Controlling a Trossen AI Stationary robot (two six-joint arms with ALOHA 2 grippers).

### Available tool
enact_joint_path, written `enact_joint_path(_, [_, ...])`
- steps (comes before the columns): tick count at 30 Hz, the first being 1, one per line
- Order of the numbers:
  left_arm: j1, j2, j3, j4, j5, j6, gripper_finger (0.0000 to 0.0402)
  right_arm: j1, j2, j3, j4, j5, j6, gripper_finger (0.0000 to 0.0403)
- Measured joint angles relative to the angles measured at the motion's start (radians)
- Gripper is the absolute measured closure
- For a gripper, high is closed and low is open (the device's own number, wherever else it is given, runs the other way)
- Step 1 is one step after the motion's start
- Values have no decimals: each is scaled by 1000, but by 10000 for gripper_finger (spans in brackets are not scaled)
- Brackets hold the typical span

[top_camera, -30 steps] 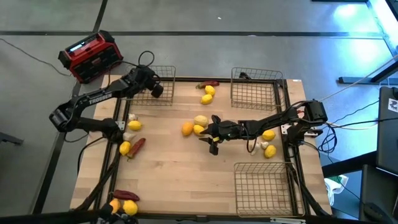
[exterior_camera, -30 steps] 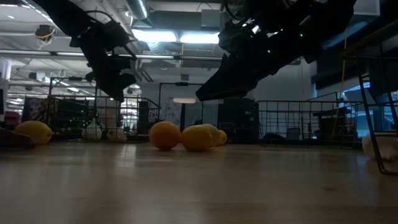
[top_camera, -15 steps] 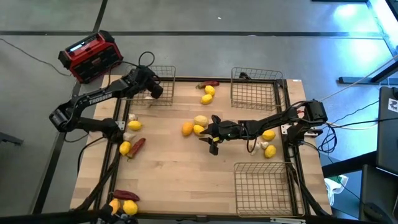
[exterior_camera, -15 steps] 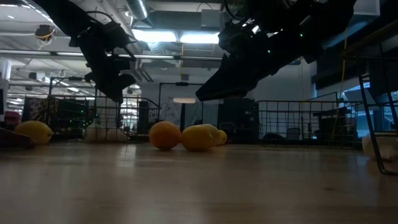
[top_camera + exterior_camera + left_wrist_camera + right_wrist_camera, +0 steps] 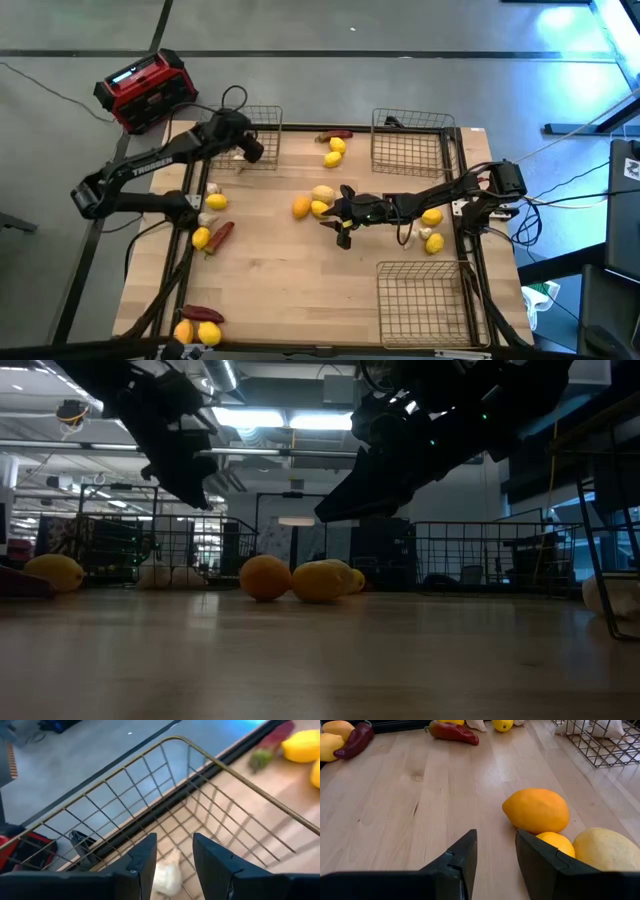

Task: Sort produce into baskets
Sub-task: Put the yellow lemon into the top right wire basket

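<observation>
My left gripper [image 5: 250,150] hangs open and empty over the far left wire basket [image 5: 262,115]. A whitish bulb [image 5: 167,872] lies on the basket's floor below the fingers. My right gripper [image 5: 340,215] is open and empty, low over the middle of the table. It stands just right of an orange fruit [image 5: 536,810], a yellow fruit [image 5: 557,842] and a pale yellow fruit [image 5: 605,847], which lie together on the wood. In the low view, two whitish bulbs [image 5: 170,575] show inside the left basket.
Two more wire baskets stand at the far right [image 5: 410,140] and near right [image 5: 420,295]. Loose fruits, bulbs and red peppers [image 5: 430,230] lie along the left edge [image 5: 210,215], at the near left corner [image 5: 200,325], at the far middle [image 5: 335,148] and under the right arm. A red and black box [image 5: 145,90] sits off the far left corner.
A second whitish bulb has come to lie on the floor of the far left basket under my left gripper. My left gripper has risen a little above the basket. My right gripper has kept still.
</observation>
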Motion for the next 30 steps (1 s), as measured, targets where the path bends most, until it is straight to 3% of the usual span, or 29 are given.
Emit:
enact_joint_path(7, [-116, -127, 0, -24, 3, -25, 279, 0, 0, 0, 0, 0, 0, 269])
enact_joint_path(15, [-320, -247, 0, -26, 61, -130, 279, 0, 0, 0, 0, 0, 0, 269])
enact_joint_path(24, [-569, -212, 0, 87, 63, -187, 279, 0, 0, 0, 0, 0, 0, 269])
enact_joint_path(30, [-704, -131, 0, 130, -4, -219, 279, 0, 0, 0, 8, 0, 0, 269])
